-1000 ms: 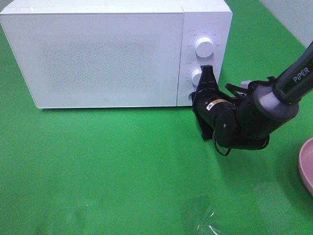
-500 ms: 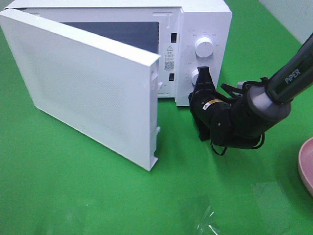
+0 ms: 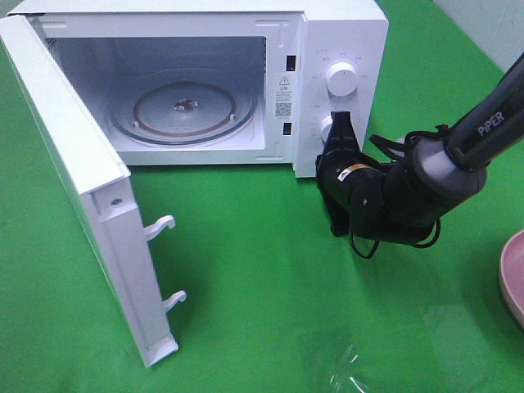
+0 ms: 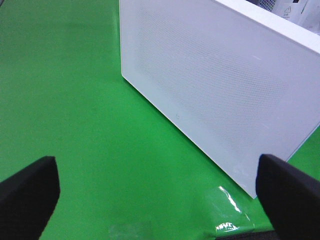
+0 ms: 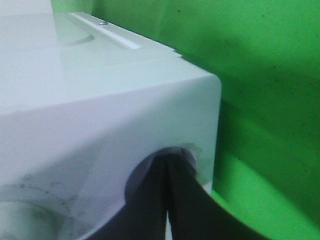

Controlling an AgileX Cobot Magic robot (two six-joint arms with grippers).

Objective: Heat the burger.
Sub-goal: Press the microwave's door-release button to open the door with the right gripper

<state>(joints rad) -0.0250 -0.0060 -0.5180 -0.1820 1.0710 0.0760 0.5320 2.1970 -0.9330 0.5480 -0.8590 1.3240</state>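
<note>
Popped since a second ago: with the right gripper (image 5: 167, 167) shut, tips together in the door-release button (image 5: 142, 175), the microwave door (image 3: 90, 213) has swung wide, baring an empty glass turntable (image 3: 184, 110); loading looks next. Overhead alone shows a pink plate (image 3: 514, 278) rim at the worktop's right edge, burger unseen in any view. Left wrist alone shows the left gripper (image 4: 160, 200) spread wide, empty, facing the door's outer face.

Open door (image 3: 110, 221) walls the left, right claw (image 3: 339, 123) the right; microwave cavity (image 3: 164, 61) mouth stands clear.
</note>
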